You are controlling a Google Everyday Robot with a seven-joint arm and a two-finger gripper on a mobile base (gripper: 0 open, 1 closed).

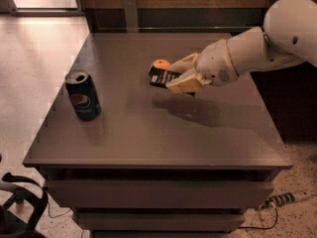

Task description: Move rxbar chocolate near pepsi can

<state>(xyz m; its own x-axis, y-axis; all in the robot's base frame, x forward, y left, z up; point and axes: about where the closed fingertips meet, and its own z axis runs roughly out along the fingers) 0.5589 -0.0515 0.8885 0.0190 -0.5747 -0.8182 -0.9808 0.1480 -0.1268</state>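
Note:
The rxbar chocolate point(161, 78) is a flat black bar with white lettering, held above the middle of the grey table point(148, 138). My gripper point(179, 76) is shut on its right end, cream fingers above and below it, the white arm reaching in from the right. The pepsi can point(83, 95) stands upright near the table's left edge, well to the left of the bar. An orange point(159, 64) sits on the table just behind the bar, partly hidden by it.
The table has drawers under its front edge. A wooden wall runs behind the table. A dark chair base point(20, 207) stands on the floor at the lower left, and a power strip point(285, 199) lies at the lower right.

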